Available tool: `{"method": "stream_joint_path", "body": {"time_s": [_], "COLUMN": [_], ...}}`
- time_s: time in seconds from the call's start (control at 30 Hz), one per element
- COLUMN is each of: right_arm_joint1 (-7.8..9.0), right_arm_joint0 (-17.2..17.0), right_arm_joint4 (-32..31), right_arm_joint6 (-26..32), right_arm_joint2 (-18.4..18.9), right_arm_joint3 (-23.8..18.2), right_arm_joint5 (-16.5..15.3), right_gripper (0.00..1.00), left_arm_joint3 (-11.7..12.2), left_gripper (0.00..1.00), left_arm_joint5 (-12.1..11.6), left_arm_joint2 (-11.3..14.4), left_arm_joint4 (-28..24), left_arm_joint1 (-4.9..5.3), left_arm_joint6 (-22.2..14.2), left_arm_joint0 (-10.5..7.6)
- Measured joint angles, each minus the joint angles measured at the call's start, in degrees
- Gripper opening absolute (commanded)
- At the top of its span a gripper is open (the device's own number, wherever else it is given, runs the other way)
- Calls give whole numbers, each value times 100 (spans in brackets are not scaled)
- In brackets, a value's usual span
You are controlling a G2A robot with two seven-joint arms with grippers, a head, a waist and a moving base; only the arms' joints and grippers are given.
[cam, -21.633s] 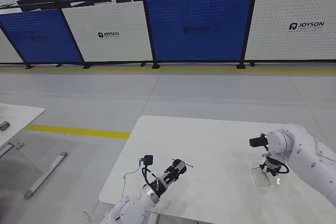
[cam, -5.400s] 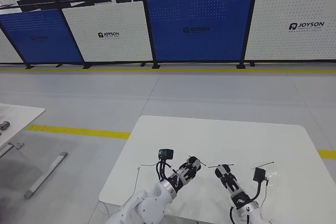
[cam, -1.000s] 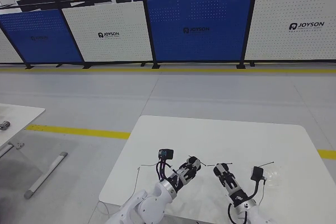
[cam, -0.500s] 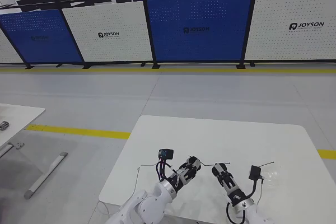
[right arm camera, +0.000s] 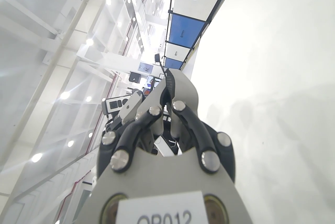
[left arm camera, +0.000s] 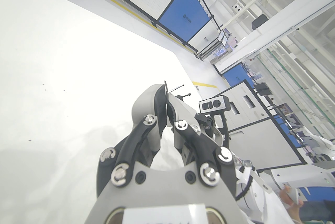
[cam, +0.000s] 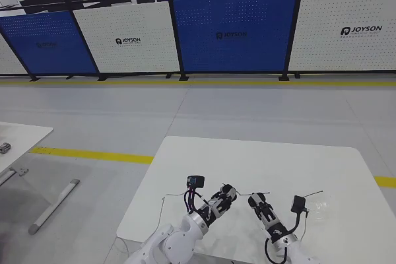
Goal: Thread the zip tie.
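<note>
Black zip tie (left arm camera: 165,87) pinched in the left hand (cam: 226,194), a second zip tie (right arm camera: 157,57) in the right hand (cam: 255,199).
Both hands are clamped tight on their ties over the near part of the white tabletop (cam: 270,155). The ties' free ends point toward each other between the hands. I cannot tell whether they touch.

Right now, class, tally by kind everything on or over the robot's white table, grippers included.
Grey-and-black grippers: 2, left gripper and right gripper.
Thin black plastic zip ties: 3, one held left, one held right, one loose by the tray.
Clear plastic tray: 1.
Total: 6.
</note>
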Motion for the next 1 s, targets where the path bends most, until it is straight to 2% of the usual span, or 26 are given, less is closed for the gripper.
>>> {"method": "stream_joint_path", "body": {"time_s": [0.27,0.43,0.6,0.77,1.0], "right_arm_joint1": [-1,-12,-25,-46,-51], "right_arm_joint0": [-3,-52,-77,-73,-195], "right_arm_joint4": [3,10,-71,-88,-71], "right_arm_joint6": [-3,-17,4,14,-85], "right_arm_joint2": [4,60,84,96,236], "right_arm_joint3": [-5,-60,-99,-91,-112], "right_arm_joint5": [2,4,34,58,-99], "right_gripper": [0,0,0,0,0], "left_arm_joint3": [4,51,60,16,22], "left_gripper": [0,0,0,0,0], "left_arm_joint5": [0,35,-49,-102,-80], "left_arm_joint2": [4,115,221,212,205], "left_arm_joint4": [-3,17,-231,-399,-421], "left_arm_joint1": [-2,-32,-52,-68,-71], "left_arm_joint6": [11,194,41,238,271], "left_arm_joint0": [-1,-12,-3,52,50]}}
